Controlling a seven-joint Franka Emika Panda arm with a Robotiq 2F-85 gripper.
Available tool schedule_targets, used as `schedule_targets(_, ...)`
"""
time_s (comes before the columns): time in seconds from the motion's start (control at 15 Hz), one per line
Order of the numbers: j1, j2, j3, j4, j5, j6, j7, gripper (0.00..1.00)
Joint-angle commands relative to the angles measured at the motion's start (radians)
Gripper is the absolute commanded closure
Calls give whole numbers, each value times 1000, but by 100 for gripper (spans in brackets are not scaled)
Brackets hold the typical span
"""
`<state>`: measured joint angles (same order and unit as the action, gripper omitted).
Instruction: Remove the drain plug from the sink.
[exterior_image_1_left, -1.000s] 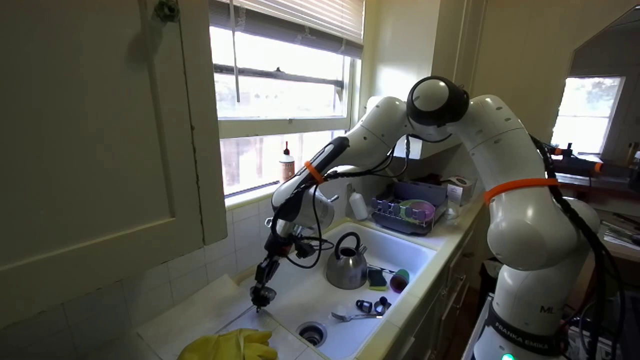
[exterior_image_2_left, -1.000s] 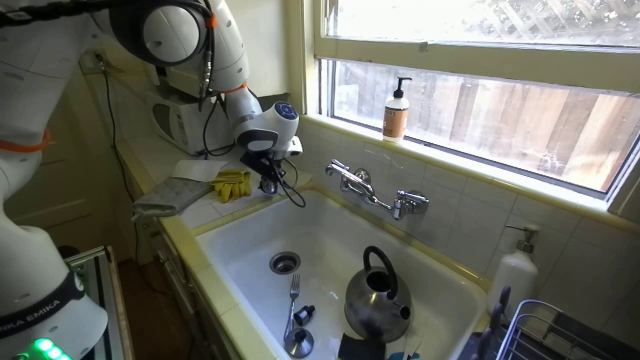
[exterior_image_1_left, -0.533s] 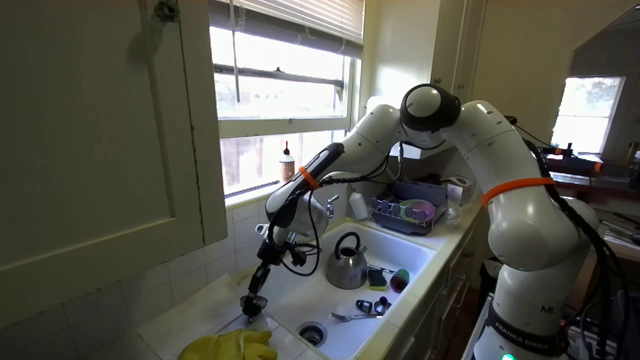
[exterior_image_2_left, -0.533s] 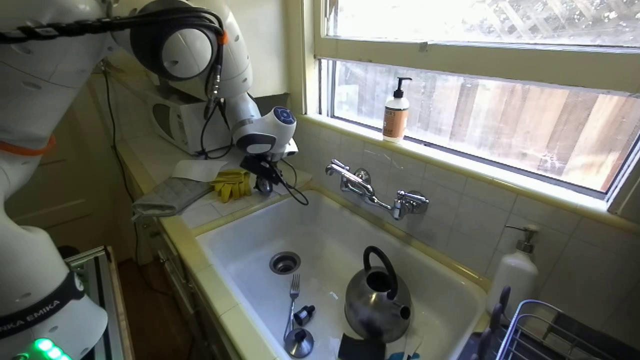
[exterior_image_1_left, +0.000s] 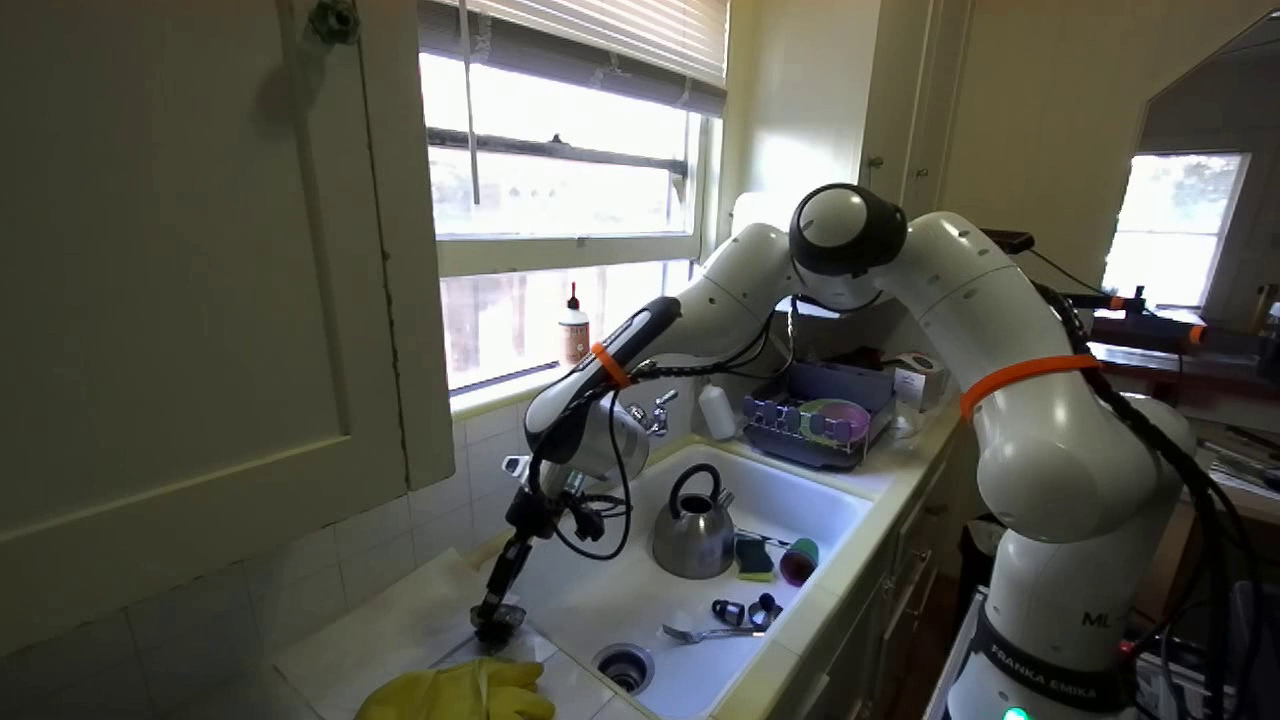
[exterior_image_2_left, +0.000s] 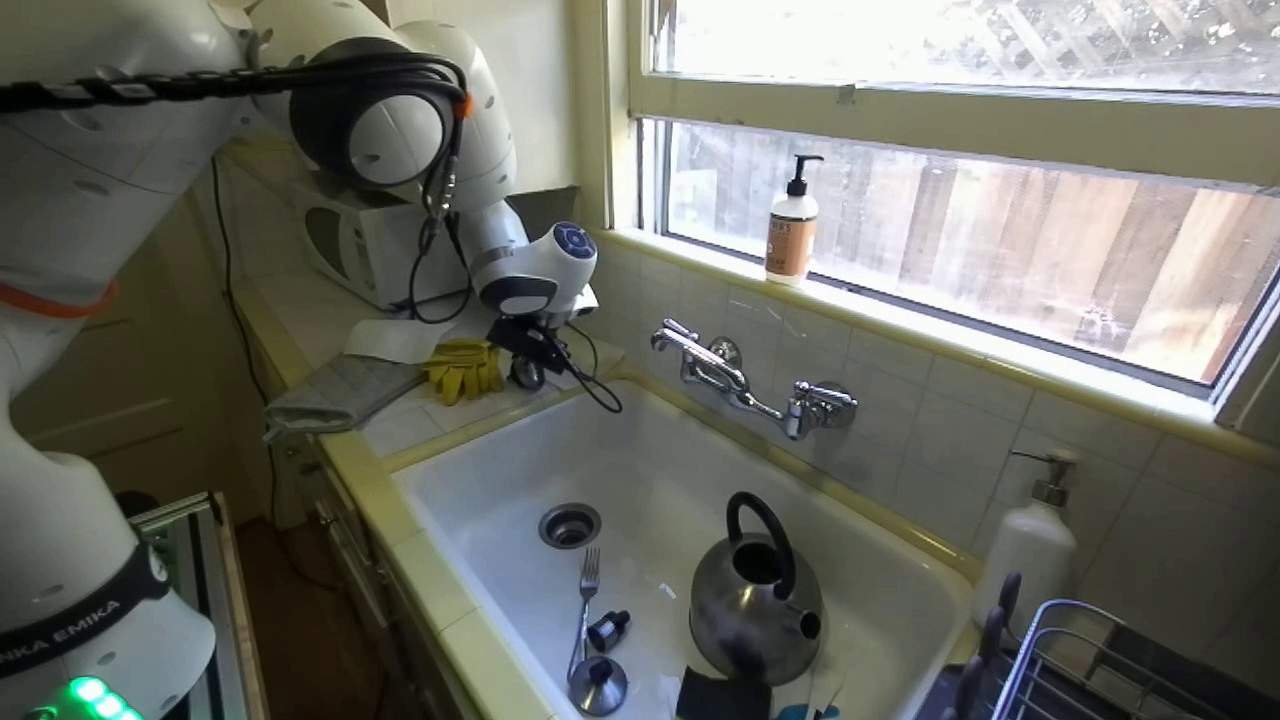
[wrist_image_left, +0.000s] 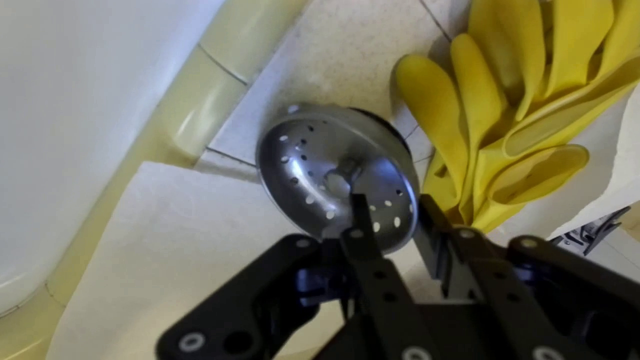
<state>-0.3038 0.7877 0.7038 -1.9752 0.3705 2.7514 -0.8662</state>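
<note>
The drain plug (wrist_image_left: 305, 165) is a perforated metal strainer with a dark seal, seen tilted in the wrist view. It shows as a small dark stopper by the counter beside the sink in both exterior views (exterior_image_1_left: 500, 618) (exterior_image_2_left: 527, 373). My gripper (wrist_image_left: 392, 200) has a gap between its fingers. One fingertip is over the plug's inside, the other just outside its rim. Whether the plug rests fully on the tiles is unclear. The white sink (exterior_image_2_left: 470, 490) has a bare drain hole (exterior_image_1_left: 624, 667), which also shows in an exterior view (exterior_image_2_left: 570, 525).
Yellow gloves (wrist_image_left: 480, 100) lie close to the plug, with white paper (wrist_image_left: 190, 240) beside it. A kettle (exterior_image_2_left: 755, 610), a fork (exterior_image_2_left: 588, 580) and small dark parts (exterior_image_2_left: 608, 630) are in the sink. The tap (exterior_image_2_left: 725, 370) is on the wall above the basin.
The gripper and the plug have moved down and toward the gloves, closer to the counter. The motion slows in the last half second. The sink's contents have not moved.
</note>
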Motion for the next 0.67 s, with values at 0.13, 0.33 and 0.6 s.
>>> schedule_targets(0.13, -14, 30, 24, 30, -6, 5, -19, 25)
schedule_targets(0.33, -30, 25, 41, 25, 3, 5, -17, 3)
schedule_targets(0.6, -70, 3, 74, 2, 29, 14, -1, 0)
